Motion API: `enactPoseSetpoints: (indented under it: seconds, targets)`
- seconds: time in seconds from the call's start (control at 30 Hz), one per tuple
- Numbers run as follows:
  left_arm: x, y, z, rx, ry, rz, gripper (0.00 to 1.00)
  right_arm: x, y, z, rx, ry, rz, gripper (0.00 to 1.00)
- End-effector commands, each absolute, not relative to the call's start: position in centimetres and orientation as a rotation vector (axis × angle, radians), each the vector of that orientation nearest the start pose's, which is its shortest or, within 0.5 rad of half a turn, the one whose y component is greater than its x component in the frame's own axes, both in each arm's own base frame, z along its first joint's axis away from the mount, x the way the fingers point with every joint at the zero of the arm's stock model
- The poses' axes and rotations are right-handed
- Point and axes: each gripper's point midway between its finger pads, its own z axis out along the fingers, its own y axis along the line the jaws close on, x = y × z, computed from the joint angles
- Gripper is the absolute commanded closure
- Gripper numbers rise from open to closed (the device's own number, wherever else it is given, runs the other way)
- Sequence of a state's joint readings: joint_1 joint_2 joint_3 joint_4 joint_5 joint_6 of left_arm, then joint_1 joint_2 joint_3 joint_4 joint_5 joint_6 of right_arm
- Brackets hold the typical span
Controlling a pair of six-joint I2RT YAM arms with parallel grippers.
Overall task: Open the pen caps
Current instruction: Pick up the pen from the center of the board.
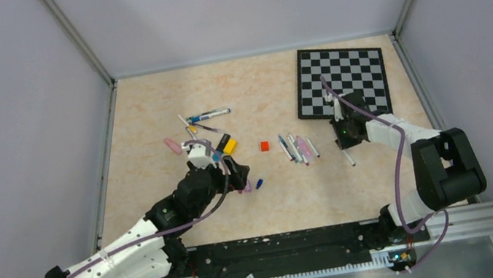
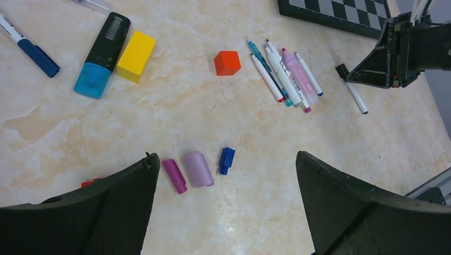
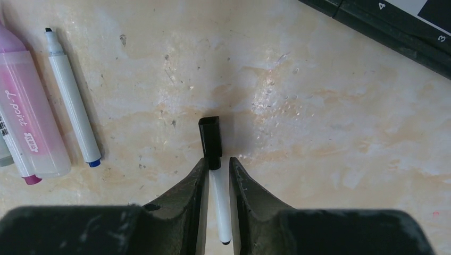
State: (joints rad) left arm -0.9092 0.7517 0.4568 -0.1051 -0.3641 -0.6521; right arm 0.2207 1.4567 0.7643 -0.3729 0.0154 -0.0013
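My right gripper (image 3: pixel 217 162) is shut on the white barrel of a thin pen (image 3: pixel 219 204) that lies on the table. The pen's black cap (image 3: pixel 210 141) sticks out just past the fingertips. In the top view this gripper (image 1: pixel 347 140) sits below the chessboard. My left gripper (image 2: pixel 226 156) hangs wide open over three loose pen caps: a magenta one (image 2: pixel 174 176), a lilac one (image 2: pixel 199 169) and a blue one (image 2: pixel 226 160). It holds nothing. Several uncapped pens (image 2: pixel 287 77) lie side by side between the two arms.
A red cube (image 2: pixel 227 62), a yellow block (image 2: pixel 136 56) and a black highlighter with a cyan cap (image 2: pixel 103 53) lie ahead of the left gripper. A blue-capped pen (image 2: pixel 32 50) lies at far left. The chessboard (image 1: pixel 342 80) fills the back right. Grey walls enclose the table.
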Motion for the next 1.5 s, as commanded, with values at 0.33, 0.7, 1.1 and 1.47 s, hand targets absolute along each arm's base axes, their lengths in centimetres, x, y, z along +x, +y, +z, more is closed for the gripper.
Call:
enactPoseSetpoints:
  seconds: [0.33,0.7,1.1,1.47]
  targets:
    - [21.7,-20.7,16.6,-0.015,1.955,-0.678,0.01,28.9,5.7,3.1,-0.497,2.611,0.045,0.73]
    - [21.8,-21.1,17.5,-0.015,1.924,-0.716,0.01,26.2,3.8,1.3,-0.658,2.677,0.035,0.83]
    - [20.1,-24.2,20.2,0.030,1.790,-1.032,0.01,26.5,4.1,1.1,-0.817,2.684,0.120,1.00]
    - [18.8,-28.0,22.8,0.043,1.641,-1.361,0.01,26.1,14.6,13.2,-1.033,2.114,0.850,1.00]
